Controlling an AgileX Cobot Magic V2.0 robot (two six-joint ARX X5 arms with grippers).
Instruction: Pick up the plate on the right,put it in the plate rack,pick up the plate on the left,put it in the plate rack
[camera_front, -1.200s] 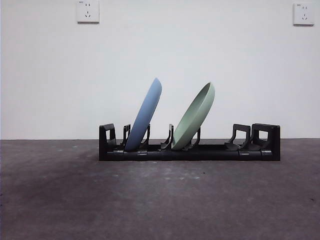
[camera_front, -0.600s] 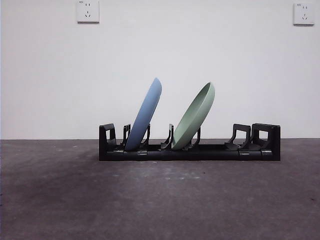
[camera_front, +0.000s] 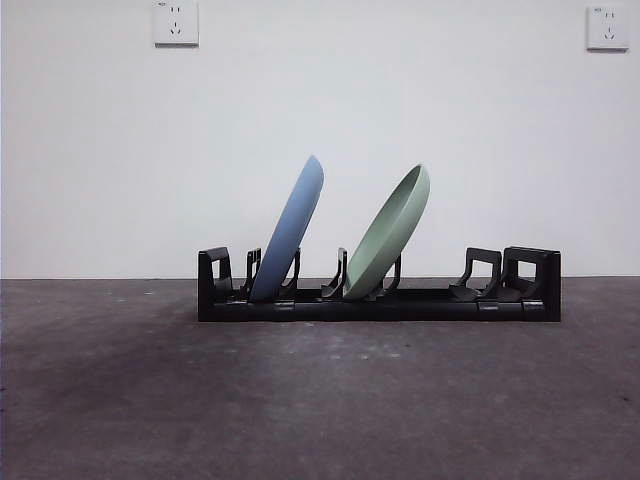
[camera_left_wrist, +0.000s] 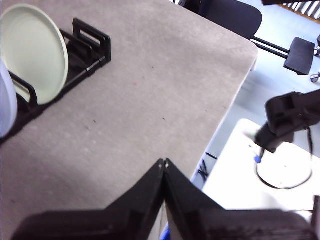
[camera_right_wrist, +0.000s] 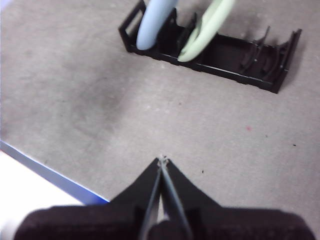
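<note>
The black plate rack lies across the middle of the table. A blue plate leans in a slot near its left end, and a light green plate leans in a slot near its centre. The rack also shows in the right wrist view with the blue plate and green plate in it. In the left wrist view the green plate stands in the rack. My left gripper and right gripper are both shut on nothing, far from the rack, above the table.
The grey table ends in an edge with a rounded corner in the left wrist view. A dark chair and a black stand lie beyond it. Two wall sockets sit high on the white wall.
</note>
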